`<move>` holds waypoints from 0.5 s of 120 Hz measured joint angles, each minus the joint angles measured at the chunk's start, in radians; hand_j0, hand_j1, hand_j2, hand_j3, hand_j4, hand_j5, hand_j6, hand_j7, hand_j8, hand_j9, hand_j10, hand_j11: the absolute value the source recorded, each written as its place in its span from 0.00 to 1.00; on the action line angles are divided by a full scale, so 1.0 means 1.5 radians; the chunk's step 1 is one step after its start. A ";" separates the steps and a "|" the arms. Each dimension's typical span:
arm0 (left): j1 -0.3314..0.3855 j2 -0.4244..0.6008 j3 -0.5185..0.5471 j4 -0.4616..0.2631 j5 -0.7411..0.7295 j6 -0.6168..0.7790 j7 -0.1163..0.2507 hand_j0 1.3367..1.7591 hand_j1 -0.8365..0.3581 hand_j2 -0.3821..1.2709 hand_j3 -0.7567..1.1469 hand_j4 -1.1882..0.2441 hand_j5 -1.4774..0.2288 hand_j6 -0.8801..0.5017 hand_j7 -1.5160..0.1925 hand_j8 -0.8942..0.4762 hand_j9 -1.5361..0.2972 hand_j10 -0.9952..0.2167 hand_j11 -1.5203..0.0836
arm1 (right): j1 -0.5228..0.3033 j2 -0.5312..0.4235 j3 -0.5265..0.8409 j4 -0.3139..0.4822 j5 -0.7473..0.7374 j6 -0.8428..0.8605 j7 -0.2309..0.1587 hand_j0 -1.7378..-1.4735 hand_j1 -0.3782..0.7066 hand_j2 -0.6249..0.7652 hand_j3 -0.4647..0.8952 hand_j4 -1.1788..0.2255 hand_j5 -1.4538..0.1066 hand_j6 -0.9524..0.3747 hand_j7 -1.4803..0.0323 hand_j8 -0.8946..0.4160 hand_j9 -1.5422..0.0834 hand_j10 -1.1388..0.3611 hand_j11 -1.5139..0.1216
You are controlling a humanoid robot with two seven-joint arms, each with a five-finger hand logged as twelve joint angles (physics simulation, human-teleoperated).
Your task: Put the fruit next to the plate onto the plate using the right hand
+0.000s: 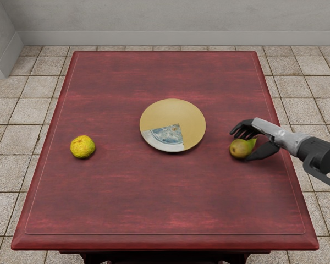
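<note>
A rectangular table of dark red, streaked wood [154,209] lies under the right hand [259,137] and spreads well away to its left. Beige square floor tiles with grey grout [22,110] show around it. Far beyond the hand runs a pale grey wall [176,16] with a lighter skirting board [176,37]. Far off to the hand's left, a wall corner, perhaps a pillar [0,49], juts forward. The light is soft and even.

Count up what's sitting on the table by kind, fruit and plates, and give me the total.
Fruit: 2, the yellow fruit at the left and the pear beside the right hand
Plates: 1, the plate in the middle
Total: 3
</note>
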 joint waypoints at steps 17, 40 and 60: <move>0.000 0.000 0.000 0.000 0.000 0.000 0.000 0.76 0.99 0.23 0.40 0.83 0.87 0.64 0.89 0.65 0.84 0.82 0.95 | 0.000 0.011 0.000 -0.001 0.000 -0.001 0.000 0.31 0.58 0.52 0.34 0.47 0.51 0.37 0.54 0.37 0.54 0.54 0.51; 0.000 0.000 0.000 0.000 0.000 0.000 0.000 0.76 0.99 0.23 0.40 0.83 0.87 0.64 0.89 0.65 0.84 0.82 0.95 | 0.000 0.024 0.002 -0.001 0.004 0.001 -0.001 0.31 0.59 0.57 0.34 0.44 0.48 0.37 0.50 0.37 0.51 0.53 0.48; 0.000 0.000 0.000 0.000 0.000 0.000 0.000 0.76 0.99 0.23 0.40 0.83 0.87 0.64 0.89 0.65 0.84 0.82 0.95 | 0.002 0.031 0.010 -0.006 0.032 0.004 0.000 0.31 0.57 0.61 0.34 0.43 0.45 0.35 0.49 0.34 0.49 0.48 0.46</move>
